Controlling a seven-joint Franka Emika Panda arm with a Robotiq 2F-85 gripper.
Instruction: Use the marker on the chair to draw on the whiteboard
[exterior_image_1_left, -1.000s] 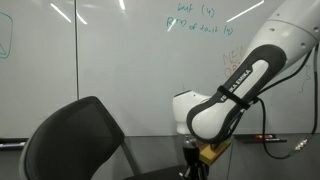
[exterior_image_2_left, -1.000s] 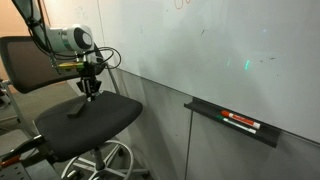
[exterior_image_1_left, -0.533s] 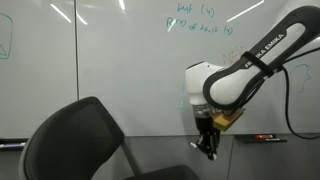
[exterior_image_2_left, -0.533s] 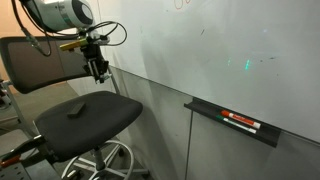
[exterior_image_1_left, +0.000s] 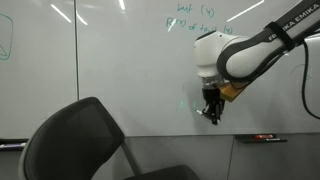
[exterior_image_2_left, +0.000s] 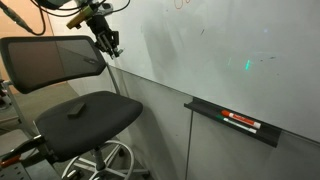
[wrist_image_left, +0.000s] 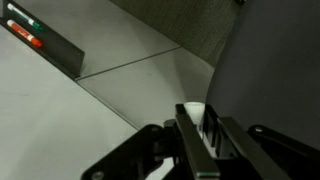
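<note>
My gripper (exterior_image_1_left: 211, 112) hangs in front of the whiteboard (exterior_image_1_left: 100, 70), above and beyond the chair (exterior_image_1_left: 78, 142). It is shut on the marker (wrist_image_left: 194, 111), whose pale end shows between the dark fingers (wrist_image_left: 190, 145) in the wrist view. In an exterior view the gripper (exterior_image_2_left: 110, 44) is high beside the chair (exterior_image_2_left: 85, 118) backrest, close to the whiteboard (exterior_image_2_left: 220, 45); whether the marker touches the board cannot be told. Green handwriting (exterior_image_1_left: 195, 20) sits on the board above the gripper.
A dark tray (exterior_image_2_left: 232, 123) fixed under the whiteboard holds spare markers (exterior_image_2_left: 240, 121), and it also shows in the wrist view as the tray (wrist_image_left: 45, 40). The robot arm (exterior_image_1_left: 265, 50) reaches in from the side. The chair's chrome base (exterior_image_2_left: 105, 160) stands on the floor.
The gripper has risen from just above the chair seat to the whiteboard, carrying the marker with it. The chair has not moved.
</note>
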